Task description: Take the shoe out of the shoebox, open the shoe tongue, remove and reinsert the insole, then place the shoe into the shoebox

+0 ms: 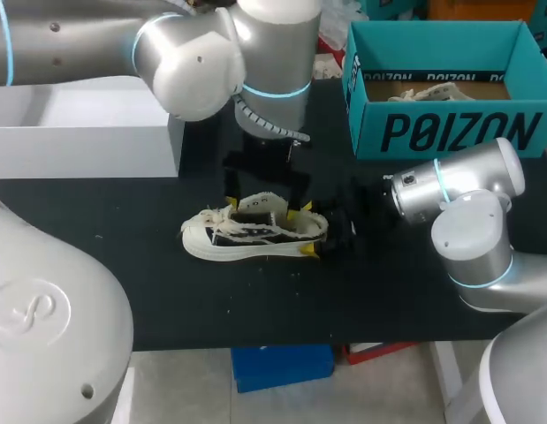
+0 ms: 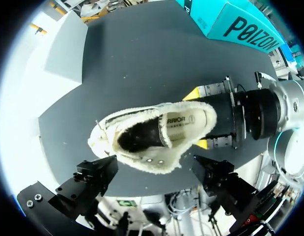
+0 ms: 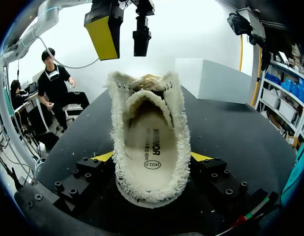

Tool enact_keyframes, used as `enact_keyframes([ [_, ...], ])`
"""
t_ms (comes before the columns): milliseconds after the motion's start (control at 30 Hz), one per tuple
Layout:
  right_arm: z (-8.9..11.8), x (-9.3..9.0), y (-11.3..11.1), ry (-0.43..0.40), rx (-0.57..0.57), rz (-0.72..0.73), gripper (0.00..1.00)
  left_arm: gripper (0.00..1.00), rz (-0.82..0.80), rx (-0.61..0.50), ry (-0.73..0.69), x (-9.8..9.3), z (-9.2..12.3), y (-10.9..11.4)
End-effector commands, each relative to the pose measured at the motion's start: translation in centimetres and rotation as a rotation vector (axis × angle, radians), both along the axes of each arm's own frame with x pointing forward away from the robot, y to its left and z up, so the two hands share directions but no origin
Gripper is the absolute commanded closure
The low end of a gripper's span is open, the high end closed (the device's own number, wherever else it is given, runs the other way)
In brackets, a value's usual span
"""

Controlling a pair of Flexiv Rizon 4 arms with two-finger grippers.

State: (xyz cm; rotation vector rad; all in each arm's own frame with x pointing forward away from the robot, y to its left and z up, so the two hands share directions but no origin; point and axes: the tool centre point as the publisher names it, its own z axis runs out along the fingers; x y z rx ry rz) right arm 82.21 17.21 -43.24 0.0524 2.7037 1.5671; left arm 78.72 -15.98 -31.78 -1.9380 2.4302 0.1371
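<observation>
- Table [image 1: 123, 265]: black top, fills the middle band of the head view.
- White box [image 1: 87, 132]: upper left of the head view, well apart from the shoe.
- Shoebox [image 1: 450, 132]: teal, open-topped, upper right of the head view. Something pale lies inside; I cannot tell what.
- Shoe [image 1: 255, 234]: pale low-top with a fleecy lining. It sits sole-down at the centre of the head view, out of the shoebox, toe toward the frame's left. Judged light and soft, with an upper that gives under pressure and a firmer rubber sole. The heel sides look the surest hold, and the tongue and collar edges the place to pinch.
- Right hand [image 2: 198, 119]: enters from the right of the head view. Its fingers are set wide on the shoe's heel, one yellow tip against each side.
- Left hand [image 1: 261, 199]: hangs directly above the shoe's opening, fingers spread wide, gripping nothing. Neither tip touches the collar.
- Insole [image 3: 151, 147]: cream, printed, lying flat inside the shoe and judged thin, floppy and easily creased.
</observation>
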Motion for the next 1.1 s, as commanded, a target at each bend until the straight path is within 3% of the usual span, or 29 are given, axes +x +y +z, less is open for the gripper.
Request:
enact_keyframes([
  [33,-0.3,0.1,0.1,-0.001,-0.001,-0.002,1.0,0.0,0.015,0.094,-0.019,0.6,-1.1,-1.2],
  [533,-0.3,0.1,0.1,-0.001,-0.001,-0.002,1.0,0.0,0.056,0.202,-0.054,2.5,-4.4,-1.2],
  [1100,-0.3,0.1,0.1,-0.001,-0.001,-0.002,1.0,0.0,0.06,0.298,-0.044,2.3,-5.6,-0.2],
])
